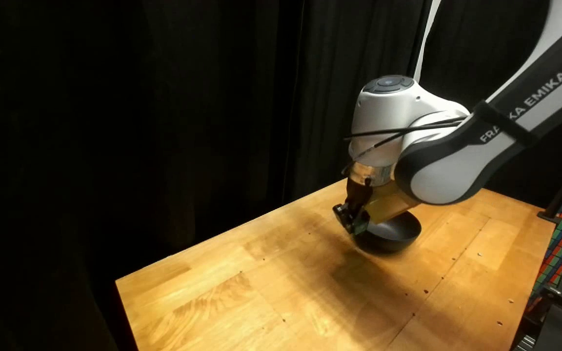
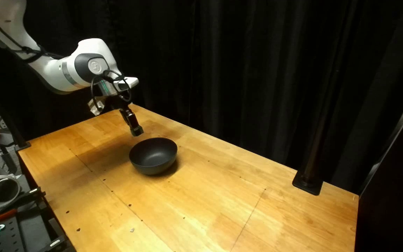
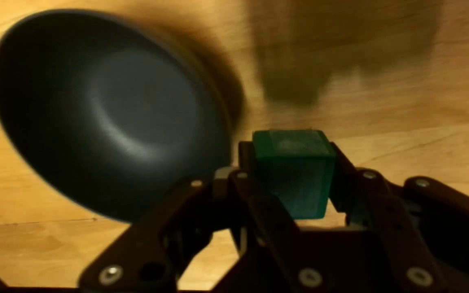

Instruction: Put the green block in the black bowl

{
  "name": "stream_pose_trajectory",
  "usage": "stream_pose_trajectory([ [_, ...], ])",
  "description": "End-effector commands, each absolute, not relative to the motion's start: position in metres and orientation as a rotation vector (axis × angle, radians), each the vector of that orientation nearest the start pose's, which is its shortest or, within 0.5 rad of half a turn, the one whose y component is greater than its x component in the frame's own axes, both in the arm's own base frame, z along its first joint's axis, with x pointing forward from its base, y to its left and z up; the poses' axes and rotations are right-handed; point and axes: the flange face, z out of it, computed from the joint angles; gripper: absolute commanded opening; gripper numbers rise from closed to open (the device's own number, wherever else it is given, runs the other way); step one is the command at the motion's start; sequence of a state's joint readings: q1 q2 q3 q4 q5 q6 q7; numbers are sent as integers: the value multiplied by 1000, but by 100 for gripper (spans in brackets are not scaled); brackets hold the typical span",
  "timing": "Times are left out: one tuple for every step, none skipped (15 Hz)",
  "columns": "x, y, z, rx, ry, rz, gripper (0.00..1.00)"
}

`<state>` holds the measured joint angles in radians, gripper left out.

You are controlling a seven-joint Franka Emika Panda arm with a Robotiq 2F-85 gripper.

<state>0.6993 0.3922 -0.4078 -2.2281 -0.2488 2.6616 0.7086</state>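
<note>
Around — dark curtain (image 2: 243, 77), post (image 2: 307, 182); jaws grip green block (image 3: 294, 175) beside bowl (image 3: 116, 110).

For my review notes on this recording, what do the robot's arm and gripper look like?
The arm has whitish shells with dark grey and black joint covers. Pale FRANKA EMIKA lettering sits on a black panel, partly hidden by a black strap. Black cables run outside the shells. The gripper is dark, with jointed linkages and silvery screws.

Both exterior views look down on the table (image 2: 208, 189) and bowl (image 2: 153, 155), the wrist view closest.
</note>
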Motion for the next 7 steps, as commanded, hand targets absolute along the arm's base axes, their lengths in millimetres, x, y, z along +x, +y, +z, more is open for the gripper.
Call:
stream_pose_trajectory([
  [545,115,238,-3378,453,-308,18],
  [545,103,238,-3385,494,-270,57],
  [545,94,238,-3386,524,-223,69],
  [542,86,238,-3388,540,-167,74],
  [539,81,240,-3380,540,-96,81],
  [535,79,243,-3356,507,-17,91],
  [531,76,248,-3331,467,19,98],
])
